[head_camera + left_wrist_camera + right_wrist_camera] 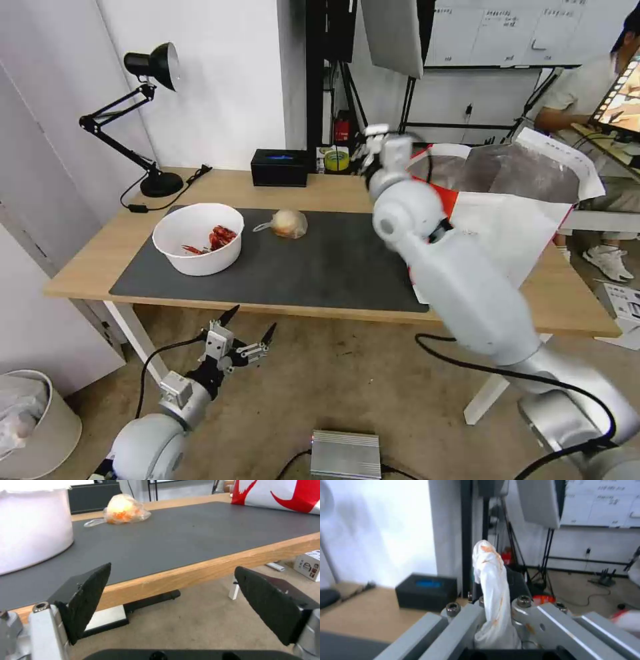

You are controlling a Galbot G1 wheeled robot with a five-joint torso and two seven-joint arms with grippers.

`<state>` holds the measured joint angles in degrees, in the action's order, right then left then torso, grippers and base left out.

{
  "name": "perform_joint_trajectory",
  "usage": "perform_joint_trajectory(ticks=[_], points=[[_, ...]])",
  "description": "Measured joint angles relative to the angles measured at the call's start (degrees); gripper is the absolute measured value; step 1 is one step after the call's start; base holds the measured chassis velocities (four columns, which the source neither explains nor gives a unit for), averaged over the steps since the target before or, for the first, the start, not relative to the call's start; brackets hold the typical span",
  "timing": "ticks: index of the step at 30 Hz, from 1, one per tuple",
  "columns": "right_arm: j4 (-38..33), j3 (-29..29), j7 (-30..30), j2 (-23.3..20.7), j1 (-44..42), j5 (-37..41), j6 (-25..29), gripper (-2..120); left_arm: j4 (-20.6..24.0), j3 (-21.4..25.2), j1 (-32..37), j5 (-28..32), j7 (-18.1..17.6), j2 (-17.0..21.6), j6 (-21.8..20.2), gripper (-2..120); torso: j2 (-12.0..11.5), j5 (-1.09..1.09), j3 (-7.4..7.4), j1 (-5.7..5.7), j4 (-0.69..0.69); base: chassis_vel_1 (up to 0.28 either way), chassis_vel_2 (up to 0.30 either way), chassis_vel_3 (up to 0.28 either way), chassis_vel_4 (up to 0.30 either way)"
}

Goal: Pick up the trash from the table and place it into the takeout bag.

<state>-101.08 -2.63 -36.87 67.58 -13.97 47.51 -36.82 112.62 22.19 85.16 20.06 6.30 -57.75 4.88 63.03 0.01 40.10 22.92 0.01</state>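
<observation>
My right gripper is raised above the back of the table, beside the left edge of the takeout bag. In the right wrist view that gripper is shut on a crumpled white tissue with orange stains. On the dark mat stand a white bowl with red shells and a clear bag with a tan lump. My left gripper is open in front of the table's front edge, holding nothing. The left wrist view shows that gripper, the bowl, the clear bag and the takeout bag.
A black box and a tape roll sit at the table's back edge, with a black desk lamp at the back left. On the floor are a waste bin and a silver box.
</observation>
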Motion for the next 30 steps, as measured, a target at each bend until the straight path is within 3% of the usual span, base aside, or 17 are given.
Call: perform_joint_trajectory(ticks=[6,16,24,30], points=[[-4.0,3.6,-2.2,-5.8,0.4,5.0,-1.3,0,0.2,0.1,0.2,-0.1,0.0,-0.3,0.0,100,0.0,0.00,0.00,0.00,-0.01,0.000,0.000,0.000,0.000],[-8.2,12.6,-3.7,-19.7,-9.9,13.0,-2.3,0,-0.1,-2.4,-2.0,-0.2,0.0,-0.3,0.0,100,0.0,0.00,0.00,0.00,-0.03,0.000,0.000,0.000,0.000],[-9.4,16.8,-4.9,-22.5,-16.7,18.0,-2.9,0,-0.2,-3.4,-2.7,-0.3,0.0,0.3,-0.1,100,0.0,0.01,0.00,-0.01,-0.02,0.000,0.000,0.000,0.000],[-9.4,17.3,-5.1,-22.8,-17.4,19.4,-3.4,20,0.0,-3.4,-2.6,-0.3,-0.1,0.4,-0.2,100,0.0,-0.01,0.00,-0.01,0.00,0.000,0.000,0.000,0.000]])
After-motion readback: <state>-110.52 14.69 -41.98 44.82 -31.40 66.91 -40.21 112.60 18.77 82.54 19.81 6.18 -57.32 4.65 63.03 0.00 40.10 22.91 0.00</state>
